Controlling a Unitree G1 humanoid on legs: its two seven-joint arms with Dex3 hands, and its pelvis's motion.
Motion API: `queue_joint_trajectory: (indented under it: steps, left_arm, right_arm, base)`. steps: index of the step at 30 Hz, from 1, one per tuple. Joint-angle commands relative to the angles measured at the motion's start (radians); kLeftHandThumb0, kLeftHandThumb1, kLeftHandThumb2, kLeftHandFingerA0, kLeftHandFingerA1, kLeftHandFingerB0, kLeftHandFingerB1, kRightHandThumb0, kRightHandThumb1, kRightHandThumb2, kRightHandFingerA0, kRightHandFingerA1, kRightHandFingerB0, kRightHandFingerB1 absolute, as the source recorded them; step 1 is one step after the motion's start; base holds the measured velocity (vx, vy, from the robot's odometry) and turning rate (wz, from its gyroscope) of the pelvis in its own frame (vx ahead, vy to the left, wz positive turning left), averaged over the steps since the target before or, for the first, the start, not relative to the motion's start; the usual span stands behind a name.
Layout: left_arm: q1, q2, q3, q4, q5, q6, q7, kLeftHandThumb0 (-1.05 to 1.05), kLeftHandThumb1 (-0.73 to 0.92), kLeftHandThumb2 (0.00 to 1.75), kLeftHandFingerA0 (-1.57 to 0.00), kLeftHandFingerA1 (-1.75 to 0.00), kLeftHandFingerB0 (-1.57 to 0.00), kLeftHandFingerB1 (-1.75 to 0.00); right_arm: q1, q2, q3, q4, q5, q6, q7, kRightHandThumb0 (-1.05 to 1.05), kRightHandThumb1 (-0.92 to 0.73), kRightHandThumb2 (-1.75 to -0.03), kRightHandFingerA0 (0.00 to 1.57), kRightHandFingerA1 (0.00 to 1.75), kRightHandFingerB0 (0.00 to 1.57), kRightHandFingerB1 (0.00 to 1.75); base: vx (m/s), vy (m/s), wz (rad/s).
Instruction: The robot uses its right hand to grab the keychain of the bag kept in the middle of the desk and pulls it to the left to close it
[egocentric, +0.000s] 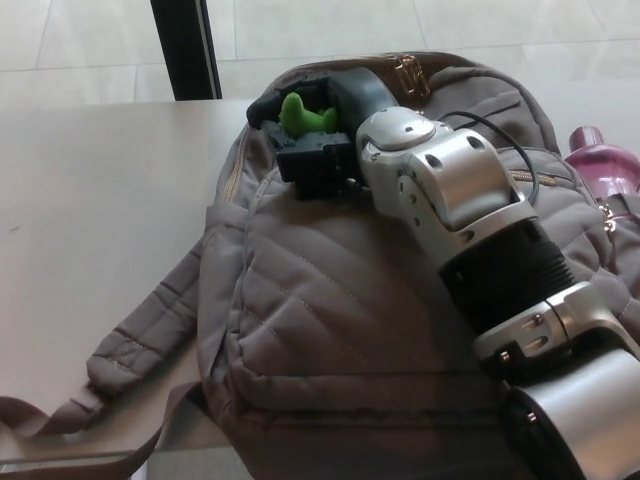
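A grey-brown quilted backpack (330, 300) lies flat on the desk, its top edge toward the far side. My right hand (315, 125) reaches over the top left of the bag from the right, its black fingers shut on a bright green keychain (303, 113). The silver wrist and black forearm (470, 220) cross the bag's upper right part. A gold zipper fitting (408, 68) shows on the bag's top edge, to the right of the hand. My left hand does not show.
The pale desk (100, 200) extends to the left of the bag. A padded shoulder strap (150, 320) trails off to the lower left. A pink bottle (598, 160) stands at the right edge. A dark post (185, 45) rises behind the desk.
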Motion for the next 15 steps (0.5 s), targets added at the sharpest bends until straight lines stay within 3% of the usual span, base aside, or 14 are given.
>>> queue_joint_trajectory:
  steps: [1,3,4,5,6,7,9,10,11,12,13,15]
  left_arm:
    - [0.001,0.021,-0.037,-0.031,0.074,0.073,0.054,-0.63,0.92,0.89,-0.43,-0.61,-0.33,-0.52]
    - [0.003,0.022,-0.04,-0.029,0.073,0.075,0.051,-0.63,0.92,0.89,-0.43,-0.61,-0.33,-0.52]
    - [0.005,0.022,-0.048,-0.027,0.081,0.07,0.056,-0.63,0.92,0.91,-0.45,-0.58,-0.34,-0.48]
    - [0.005,0.024,-0.053,-0.026,0.086,0.074,0.059,-0.62,0.92,0.9,-0.45,-0.6,-0.34,-0.49]
    - [0.005,0.024,-0.056,-0.024,0.088,0.078,0.063,-0.62,0.92,0.89,-0.44,-0.61,-0.34,-0.52]
    - [0.005,0.024,-0.058,-0.02,0.089,0.078,0.066,-0.62,0.92,0.88,-0.47,-0.59,-0.36,-0.49]
    - [0.004,0.023,-0.06,-0.016,0.089,0.075,0.068,-0.62,0.92,0.88,-0.47,-0.59,-0.36,-0.49]
    - [0.006,0.021,-0.059,-0.016,0.088,0.078,0.07,-0.63,0.92,0.89,-0.47,-0.58,-0.37,-0.48]
    - [0.007,0.021,-0.06,-0.016,0.087,0.08,0.072,-0.63,0.92,0.89,-0.47,-0.58,-0.37,-0.48]
    - [-0.001,0.017,-0.061,-0.009,0.087,0.088,0.07,-0.47,0.81,1.2,-0.48,-0.69,-0.24,-0.55]
    - [-0.006,0.013,-0.054,-0.002,0.074,0.096,0.057,-0.46,0.92,0.81,-0.43,-0.61,-0.32,-0.5]
    - [-0.002,0.005,-0.032,-0.002,0.045,0.092,0.05,-0.41,0.92,0.78,-0.42,-0.6,-0.3,-0.49]
  right_arm:
    - [-0.017,0.586,0.12,-0.005,0.113,-0.162,0.062,-0.34,-0.54,-1.1,1.08,1.68,0.8,1.41]
    - [-0.006,0.58,0.125,0.002,0.111,-0.174,0.058,-0.34,-0.54,-1.1,1.08,1.68,0.8,1.41]
    - [0.005,0.583,0.133,0.001,0.111,-0.182,0.057,-0.38,-0.53,-1.16,1.31,1.37,0.97,1.17]
    - [0.031,0.597,0.13,-0.009,0.141,-0.206,0.09,-0.4,-0.52,-1.2,1.1,1.62,0.87,1.43]
    - [0.042,0.604,0.137,-0.016,0.154,-0.21,0.106,-0.4,-0.48,-1.14,1.32,1.37,1.03,1.2]
    - [0.05,0.609,0.149,-0.017,0.157,-0.22,0.116,-0.42,-0.44,-1.13,1.1,1.61,0.92,1.44]
    - [0.058,0.614,0.165,-0.014,0.156,-0.236,0.122,-0.42,-0.44,-1.13,1.1,1.61,0.92,1.44]
    - [0.082,0.627,0.216,-0.017,0.165,-0.274,0.175,-0.39,-0.54,-1.05,0.97,1.75,0.79,1.57]
    - [0.093,0.633,0.239,-0.018,0.17,-0.291,0.198,-0.39,-0.54,-1.05,0.97,1.75,0.79,1.57]
    - [0.1,0.641,0.27,-0.027,0.177,-0.29,0.214,-0.4,-0.51,-1.02,0.97,1.75,0.79,1.51]
    - [0.116,0.654,0.306,-0.033,0.191,-0.299,0.237,-0.38,-0.51,-1.02,0.97,1.75,0.8,1.54]
    - [0.135,0.657,0.348,-0.044,0.202,-0.31,0.251,-0.38,-0.49,-1.07,0.95,1.75,0.78,1.54]
  base:
    - [0.0,0.0,0.0]
    - [0.0,0.0,0.0]
    - [0.0,0.0,0.0]
    - [0.0,0.0,0.0]
    - [0.0,0.0,0.0]
    - [0.0,0.0,0.0]
    - [0.0,0.0,0.0]
    - [0.0,0.0,0.0]
    - [0.0,0.0,0.0]
    - [0.0,0.0,0.0]
    - [0.0,0.0,0.0]
    - [0.0,0.0,0.0]
